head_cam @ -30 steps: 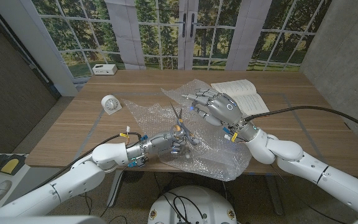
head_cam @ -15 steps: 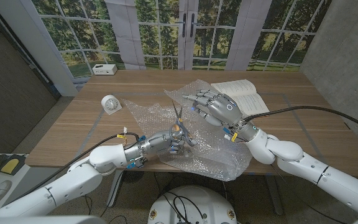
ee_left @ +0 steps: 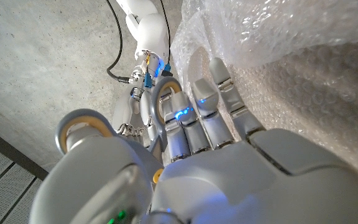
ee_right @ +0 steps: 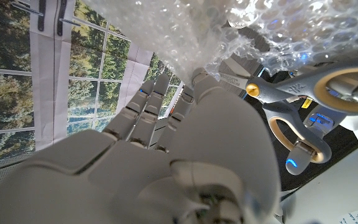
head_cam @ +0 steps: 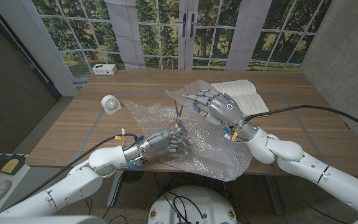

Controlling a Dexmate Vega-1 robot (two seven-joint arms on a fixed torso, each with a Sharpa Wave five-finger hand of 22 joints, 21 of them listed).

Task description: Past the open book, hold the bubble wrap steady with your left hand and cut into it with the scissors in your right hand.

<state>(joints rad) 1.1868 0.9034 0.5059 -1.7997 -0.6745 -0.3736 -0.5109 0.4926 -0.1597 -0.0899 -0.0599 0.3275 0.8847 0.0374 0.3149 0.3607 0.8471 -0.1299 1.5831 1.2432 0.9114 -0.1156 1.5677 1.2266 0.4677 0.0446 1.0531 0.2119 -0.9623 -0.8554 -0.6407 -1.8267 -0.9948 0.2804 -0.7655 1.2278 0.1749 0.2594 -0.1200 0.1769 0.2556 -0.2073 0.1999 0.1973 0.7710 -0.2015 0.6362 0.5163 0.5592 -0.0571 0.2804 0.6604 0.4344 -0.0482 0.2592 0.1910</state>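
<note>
A crumpled sheet of clear bubble wrap (head_cam: pixel 210 152) lies across the table's front middle. The open book (head_cam: pixel 244 93) lies behind it on the right. My left hand (head_cam: pixel 166 140) grips grey scissors (head_cam: pixel 179 117) with gold-lined handle rings, blades pointing up and away at the wrap's raised edge. My right hand (head_cam: pixel 215 106) hovers just right of the blades and pinches that lifted edge. In the right wrist view the scissors (ee_right: pixel 297 93) sit close beside my right hand (ee_right: pixel 166 143) under the wrap (ee_right: pixel 191 31). The left wrist view shows a handle ring (ee_left: pixel 79 127) beside my left hand (ee_left: pixel 210 143).
A small white round clock (head_cam: pixel 110 104) stands on the table's left part. A white box (head_cam: pixel 104 69) sits at the far left edge. Black cables run off both wrists, one trailing over the table's right side (head_cam: pixel 303 111).
My left hand has moved the scissors slightly forward and up toward the raised edge of the wrap. My right hand has barely shifted.
</note>
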